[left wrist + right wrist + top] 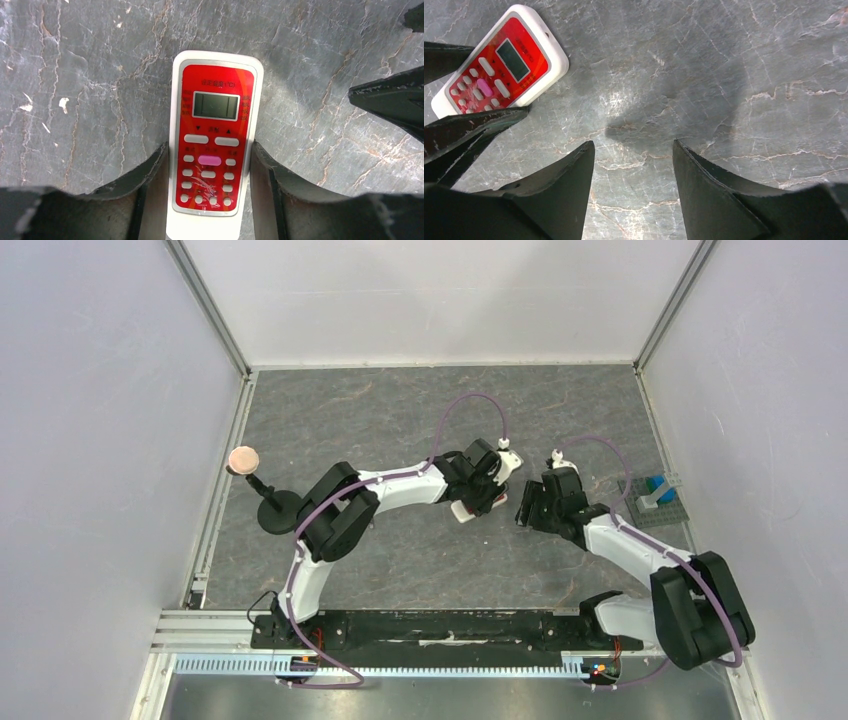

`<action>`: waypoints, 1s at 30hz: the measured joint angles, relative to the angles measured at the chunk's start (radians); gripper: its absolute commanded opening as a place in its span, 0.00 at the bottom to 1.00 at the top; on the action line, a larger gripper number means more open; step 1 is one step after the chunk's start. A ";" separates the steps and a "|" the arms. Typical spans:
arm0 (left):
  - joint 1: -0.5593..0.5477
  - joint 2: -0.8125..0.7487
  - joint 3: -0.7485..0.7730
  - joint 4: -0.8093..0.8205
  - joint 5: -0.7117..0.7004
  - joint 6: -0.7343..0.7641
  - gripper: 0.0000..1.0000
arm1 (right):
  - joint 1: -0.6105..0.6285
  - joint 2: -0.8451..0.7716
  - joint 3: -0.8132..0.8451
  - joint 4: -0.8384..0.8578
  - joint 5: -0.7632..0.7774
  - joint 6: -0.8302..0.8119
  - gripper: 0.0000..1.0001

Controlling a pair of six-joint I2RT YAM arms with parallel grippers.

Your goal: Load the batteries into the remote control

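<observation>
- A black stand point(278, 510) topped with a pinkish disc sits near the left edge of the table point(400, 410).
- The left gripper point(209, 150) is clamped on the remote control point(215, 105), with a finger against each long side of its lower half. The remote is face up, seemingly flat on the table's middle.
- The right gripper point(631, 145), just beside the remote, has its fingers spread apart above the table.
- A grey tray point(672, 512) holding blue pieces sits far right.

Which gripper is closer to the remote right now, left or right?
The left gripper. Its fingers press both long sides of the remote; the right gripper hangs open off to one side, over the table.
</observation>
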 measured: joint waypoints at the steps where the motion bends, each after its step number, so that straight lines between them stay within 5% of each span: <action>1: 0.001 0.000 0.002 -0.007 0.002 -0.007 0.06 | -0.002 -0.005 0.000 -0.008 -0.010 -0.001 0.63; 8: 0.047 -0.038 0.009 -0.032 0.110 -0.169 0.06 | -0.003 -0.093 0.000 -0.028 -0.123 -0.018 0.67; 14: 0.203 -0.245 -0.060 0.115 0.288 -0.436 0.05 | -0.005 -0.222 0.002 0.069 -0.306 -0.024 0.79; 21: 0.309 -0.428 -0.076 0.385 0.416 -0.767 0.05 | -0.005 -0.279 0.063 0.285 -0.488 0.066 0.94; 30: 0.303 -0.477 -0.137 0.682 0.491 -1.138 0.05 | -0.005 -0.274 0.108 0.706 -0.665 0.328 0.98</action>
